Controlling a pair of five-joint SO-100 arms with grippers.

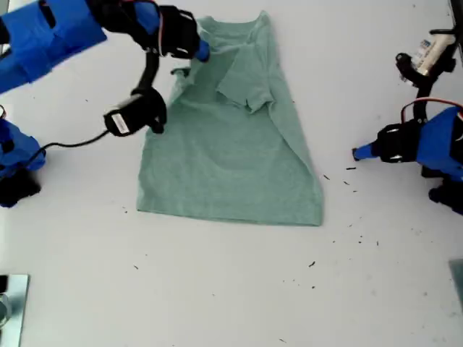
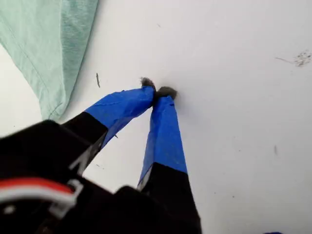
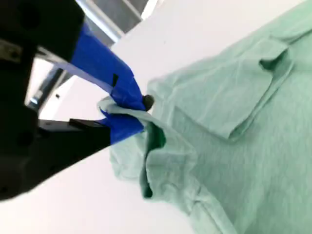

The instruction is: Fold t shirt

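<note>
1. My first gripper (image 2: 157, 92) rests over the bare white table (image 1: 231, 289) at the exterior view's right, tips pressed together on nothing, the t shirt's (image 1: 231, 144) hem corner lying near but apart from it.
2. The t shirt lies flat mid-table, its sleeve on the exterior view's right already folded inward across the chest.
3. Farther off, by the collar, my second gripper (image 3: 127, 111) is clamped on a bunched edge of cloth.
4. Risks as I judge them — the pinch takes only a thin fold, so it may slip out mid-pull; dragging could also wrinkle the body or undo the folded sleeve, since nothing pins the shirt down.
5. Containers — none that I can make out, so nothing to report inside any.
</note>
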